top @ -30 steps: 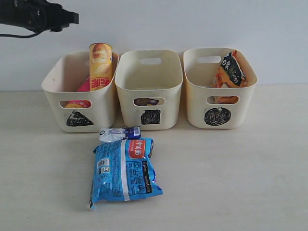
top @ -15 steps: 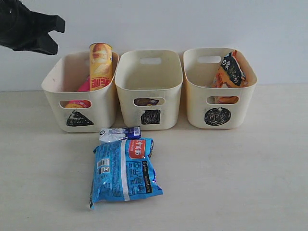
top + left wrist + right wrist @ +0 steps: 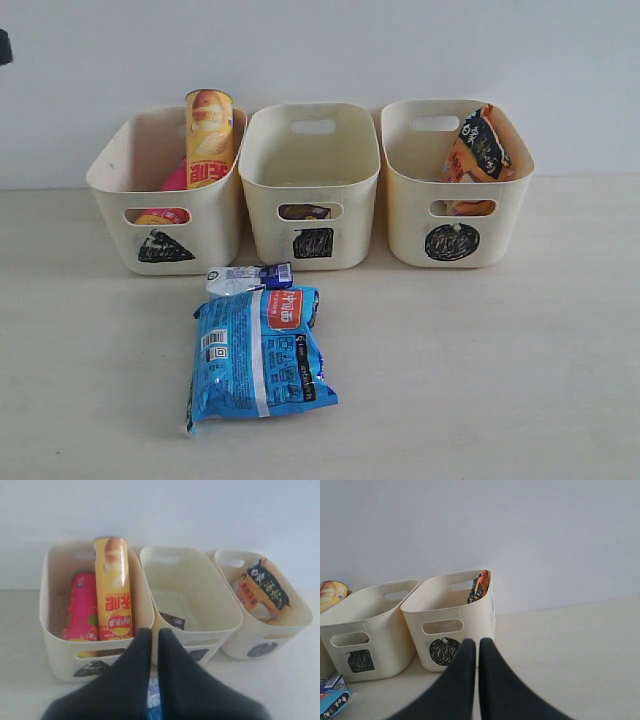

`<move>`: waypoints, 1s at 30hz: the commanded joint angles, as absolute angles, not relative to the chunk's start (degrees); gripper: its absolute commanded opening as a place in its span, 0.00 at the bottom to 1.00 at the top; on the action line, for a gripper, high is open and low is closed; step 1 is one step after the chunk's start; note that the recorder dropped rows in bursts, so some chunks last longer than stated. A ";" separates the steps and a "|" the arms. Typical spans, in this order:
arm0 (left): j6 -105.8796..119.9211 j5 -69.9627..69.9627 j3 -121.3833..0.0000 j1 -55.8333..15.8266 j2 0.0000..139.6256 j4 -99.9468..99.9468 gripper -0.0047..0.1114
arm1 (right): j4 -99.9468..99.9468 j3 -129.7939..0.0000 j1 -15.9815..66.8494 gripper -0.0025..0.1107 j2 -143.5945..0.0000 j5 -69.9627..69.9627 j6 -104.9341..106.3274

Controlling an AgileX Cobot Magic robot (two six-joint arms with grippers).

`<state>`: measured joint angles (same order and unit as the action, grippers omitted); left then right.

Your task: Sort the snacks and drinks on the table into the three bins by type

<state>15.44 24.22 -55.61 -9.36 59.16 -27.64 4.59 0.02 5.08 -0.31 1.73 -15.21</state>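
Three cream bins stand in a row at the back of the table. The triangle bin holds a yellow chip tube and a pink chip tube. A small dark brown package lies in the square bin. An orange-black bag leans in the circle bin. In front of the bins lie the blue bag and the white-and-blue drink carton. My left gripper is shut and empty, above and in front of the bins. My right gripper is shut and empty well away from the circle bin.
A plain pale wall rises right behind the bins. Only a dark sliver of the left arm shows at the upper left edge of the exterior view. The right arm does not show there.
The left arm has pulled away up and to the left, almost leaving the exterior view, and its jaws have closed. The snacks and bins have not moved.
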 commanded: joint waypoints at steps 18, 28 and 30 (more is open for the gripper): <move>15.40 13.35 -26.19 -9.25 10.53 -28.00 0.08 | -1.93 -5.29 5.20 0.02 -1.82 -4.81 -38.45; 15.40 12.08 -17.03 -9.25 3.34 -25.41 0.08 | -1.00 -18.52 5.20 0.02 -23.23 -9.85 -26.85; 15.40 9.43 -14.54 -9.25 3.34 -24.79 0.08 | -1.00 -21.53 5.20 0.02 -27.64 -8.09 -27.75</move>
<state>15.58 12.44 -17.28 -9.36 3.53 -25.57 -1.72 -18.10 5.08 -22.37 -8.52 -27.68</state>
